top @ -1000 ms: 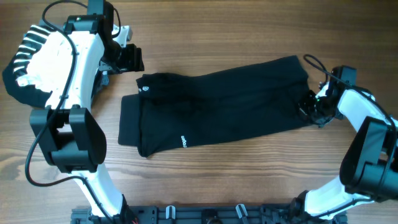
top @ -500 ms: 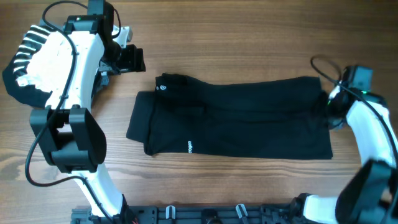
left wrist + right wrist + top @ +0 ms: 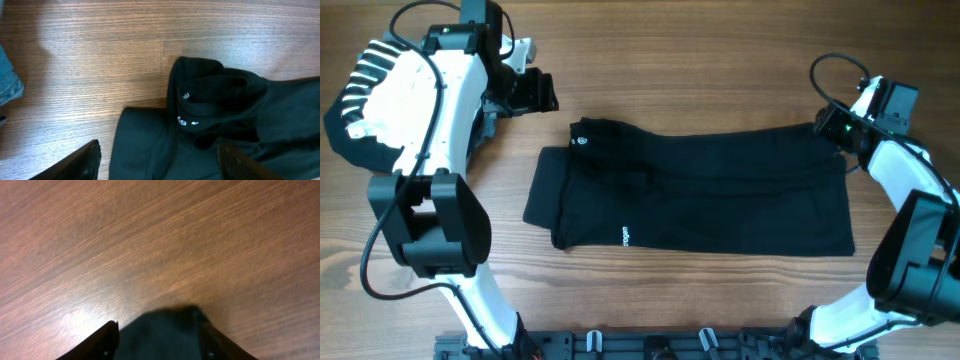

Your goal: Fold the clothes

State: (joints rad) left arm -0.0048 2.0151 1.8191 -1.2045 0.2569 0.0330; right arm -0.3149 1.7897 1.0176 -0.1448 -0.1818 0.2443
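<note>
Between the right gripper (image 3: 159,331) fingers, only its wrist view shows clothes (image 3: 162,342).

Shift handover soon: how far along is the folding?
Done: the black short-sleeved T-shirt lies folded lengthwise into a long band. In hand: nothing; the right hand is open above the end away from the collar. The left hand hovers open by the collar. Left: probably the crosswise folds.

Soft, even light. The right wrist view is blurred; pale glare lies on the table (image 3: 80,317) beside the right gripper (image 3: 159,335).
</note>
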